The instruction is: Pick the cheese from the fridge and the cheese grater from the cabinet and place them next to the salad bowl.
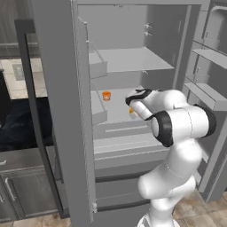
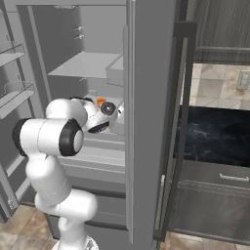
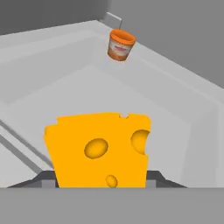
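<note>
The fridge [image 1: 57,88] stands open, and my arm reaches onto its middle shelf [image 1: 117,113]. The cheese [image 3: 98,148], a yellow-orange wedge with holes, sits upright between my two dark finger tips [image 3: 43,179]. My gripper [image 3: 100,180] is shut on it from both sides. From the left base view a sliver of the cheese [image 1: 131,111] peeks out beside the gripper [image 1: 134,106]. The wedge's lower edge is hidden, so I cannot tell whether it rests on the shelf. The cheese grater, the cabinet and the salad bowl are out of view.
A small orange cup [image 3: 120,45] with a pale label stands at the back of the same shelf [image 1: 106,95]. Door bins [image 1: 98,66] jut in on the left and the other door [image 2: 146,97] stands close on the right. Drawers [image 1: 124,150] lie below.
</note>
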Robot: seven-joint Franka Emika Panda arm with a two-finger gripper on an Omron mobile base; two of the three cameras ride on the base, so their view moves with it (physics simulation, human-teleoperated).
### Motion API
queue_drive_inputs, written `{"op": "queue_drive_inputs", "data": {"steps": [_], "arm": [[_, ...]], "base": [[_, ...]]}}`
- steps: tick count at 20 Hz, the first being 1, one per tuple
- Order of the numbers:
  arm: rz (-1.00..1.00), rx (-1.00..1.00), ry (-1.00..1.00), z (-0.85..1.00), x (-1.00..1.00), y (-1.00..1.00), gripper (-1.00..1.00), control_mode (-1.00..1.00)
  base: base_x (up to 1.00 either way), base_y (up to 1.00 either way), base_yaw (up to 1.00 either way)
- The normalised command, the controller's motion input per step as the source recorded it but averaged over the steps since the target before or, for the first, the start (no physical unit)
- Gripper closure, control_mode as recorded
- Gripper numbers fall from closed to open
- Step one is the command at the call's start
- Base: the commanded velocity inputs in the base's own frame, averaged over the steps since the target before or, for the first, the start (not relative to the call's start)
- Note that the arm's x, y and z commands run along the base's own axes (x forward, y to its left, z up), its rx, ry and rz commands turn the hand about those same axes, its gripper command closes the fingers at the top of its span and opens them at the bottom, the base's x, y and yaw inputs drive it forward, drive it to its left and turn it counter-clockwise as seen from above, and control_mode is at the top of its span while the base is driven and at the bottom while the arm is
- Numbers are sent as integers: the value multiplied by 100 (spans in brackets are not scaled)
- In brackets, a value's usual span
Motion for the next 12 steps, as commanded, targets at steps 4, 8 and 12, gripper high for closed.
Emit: {"op": "queue_drive_inputs", "data": {"steps": [4, 8, 12], "arm": [[0, -8, 0, 72, -28, 22, 100, -100], [-2, -8, 3, 83, -17, 29, 100, -100], [-4, -6, 5, 92, -19, 23, 100, -100]], "base": [[0, 0, 0], [0, 0, 0], [0, 0, 0]]}}
